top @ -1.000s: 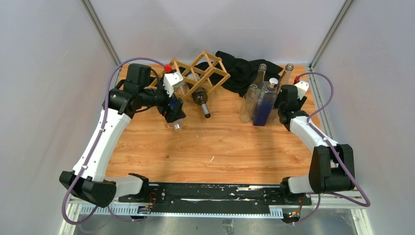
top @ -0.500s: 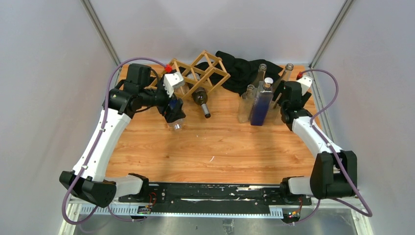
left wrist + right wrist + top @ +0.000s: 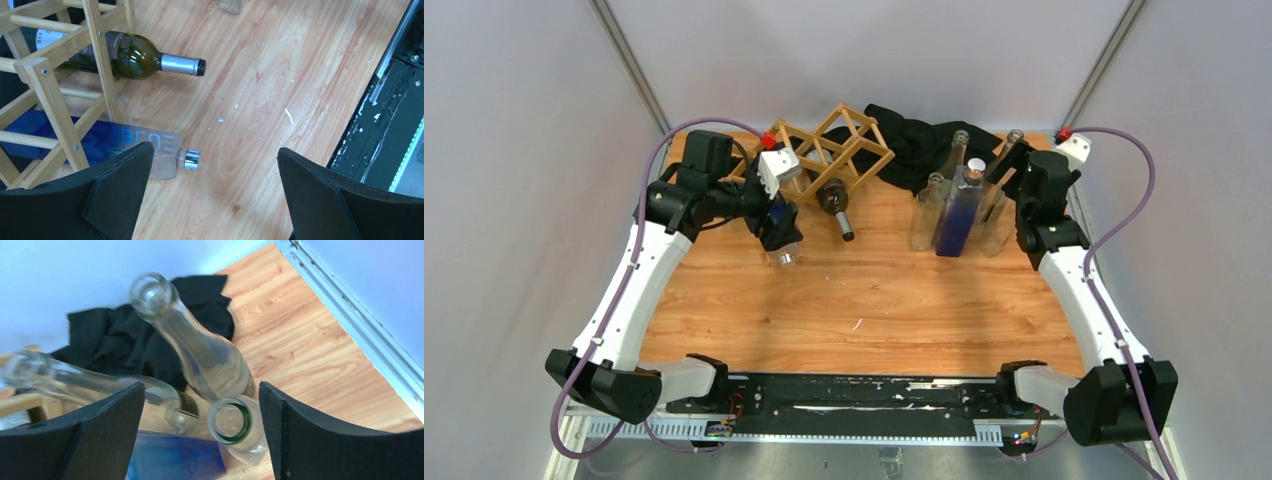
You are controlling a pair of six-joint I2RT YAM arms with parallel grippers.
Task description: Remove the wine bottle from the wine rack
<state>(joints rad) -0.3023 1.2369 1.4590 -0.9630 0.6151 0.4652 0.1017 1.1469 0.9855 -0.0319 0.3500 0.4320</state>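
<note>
The wine bottle [image 3: 131, 54] lay on its side in a lower cell of the rack [image 3: 836, 150]. Its dark green body sat among the slats and its foil-capped neck poked out toward the arms, over the table [image 3: 864, 290]. The left gripper [image 3: 215, 200] hung just beside the rack's left end, jaws spread wide and holding nothing. Below it a flat bottle [image 3: 150, 147], clear and blue, lay on the wood, partly under the rack. Over at the right, the right gripper [image 3: 200, 430] hovered above a cluster of standing glass bottles [image 3: 927, 210], its jaws wide too and empty. A black cloth [image 3: 919, 148] was heaped behind them.
</note>
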